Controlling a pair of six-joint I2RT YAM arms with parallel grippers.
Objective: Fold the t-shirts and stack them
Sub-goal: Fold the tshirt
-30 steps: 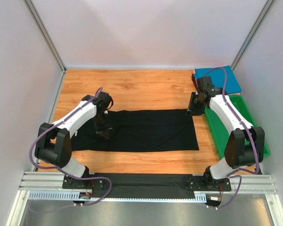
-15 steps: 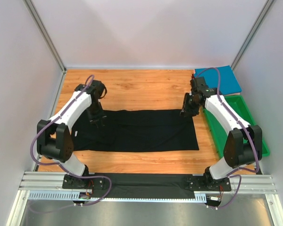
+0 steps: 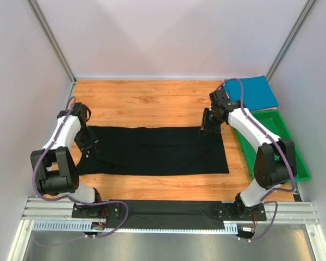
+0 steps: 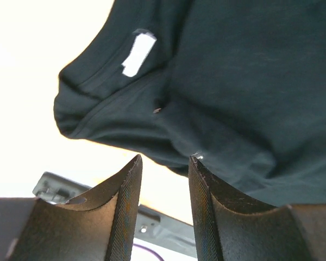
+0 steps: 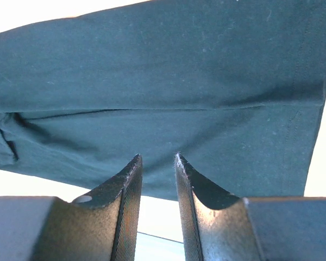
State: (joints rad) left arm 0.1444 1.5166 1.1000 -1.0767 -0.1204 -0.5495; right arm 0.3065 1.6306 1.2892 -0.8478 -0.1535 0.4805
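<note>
Across the near-middle of the tabletop, just beyond the arm bases: black t-shirt, spread flat as a long folded band.

Over its left end, left gripper, fingers apart with nothing between them, hovering above the bunched collar and white neck label. Near the far right corner of the cloth, right gripper, fingers parted by a narrow gap, likewise empty, poised over the far edge close to the hem.

Risks, as a judgement from this layout:
- **Top layer only.** Could pinch just the top layer at the collar, rumpled into ridges there, and so drag the fold open instead of carrying it.
- **Uneven closing.** Could close on one end sooner than the other and skew the band into a crooked fold.
- **Slipping corner.** Could take too shallow a bite on the right, with so slim a gap for doubled cloth, and lose the corner mid-carry.
- **Snagging the tray.** Could sweep fabric against the green tray, just beside the right end.

Long axis left to right, parallel to the near edge of the tabletop. Neck toward the left, hem toward the right. Chest mark not visible from any view.

Farther back, in the far right corner: teal-blue t-shirt, folded flat beyond the tray, apart from the black one.
</note>
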